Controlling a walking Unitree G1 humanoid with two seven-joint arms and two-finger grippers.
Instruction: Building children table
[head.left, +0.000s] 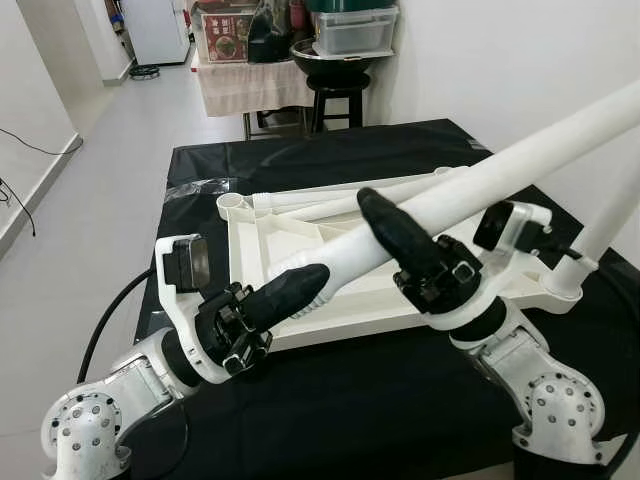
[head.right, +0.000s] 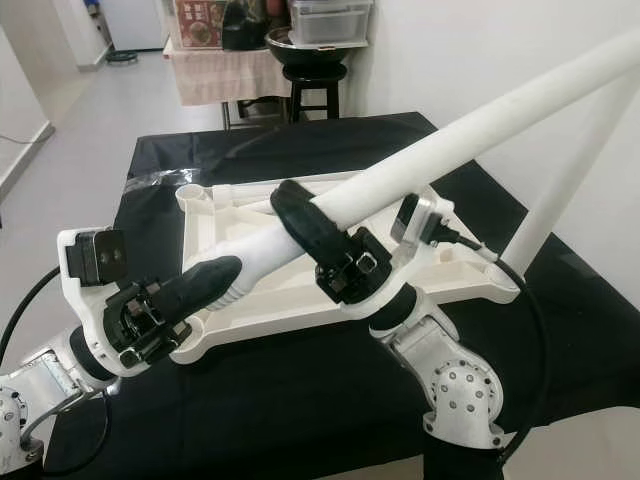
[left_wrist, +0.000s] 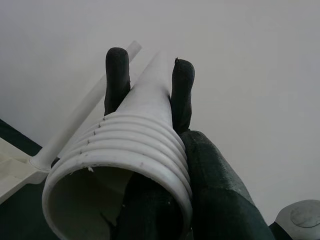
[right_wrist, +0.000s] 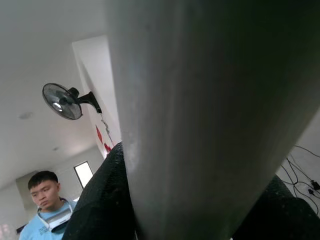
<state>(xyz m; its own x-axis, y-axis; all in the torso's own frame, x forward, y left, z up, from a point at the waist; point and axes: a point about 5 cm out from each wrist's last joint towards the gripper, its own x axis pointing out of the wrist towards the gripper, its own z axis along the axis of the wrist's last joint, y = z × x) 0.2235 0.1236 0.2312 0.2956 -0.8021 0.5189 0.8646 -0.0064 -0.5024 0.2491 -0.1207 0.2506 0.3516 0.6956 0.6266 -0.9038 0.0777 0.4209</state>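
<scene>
The tabletop (head.left: 300, 250) lies upside down on the black cloth (head.left: 330, 400) and serves as the landmark here. Above it, slanting up toward its right side, hangs a long white leg (head.left: 520, 150) — the piece now in work. The left gripper (head.left: 290, 290) pinches the wall of the leg's threaded lower end, which hangs just over the near edge of the tabletop; the left wrist view shows the ridges of the thread between its fingers (left_wrist: 117, 75). The right gripper (head.left: 400, 235) is clamped on the leg higher up, above the middle of the tabletop. Probably two grips are used because the leg is long and one grip could not steer the thread. One leg (head.left: 600, 230) already stands at the tabletop's right corner. The socket (head.left: 233, 203) at the far left corner is open, perhaps the goal. A person (right_wrist: 47, 210) appears in the right wrist view.
</scene>
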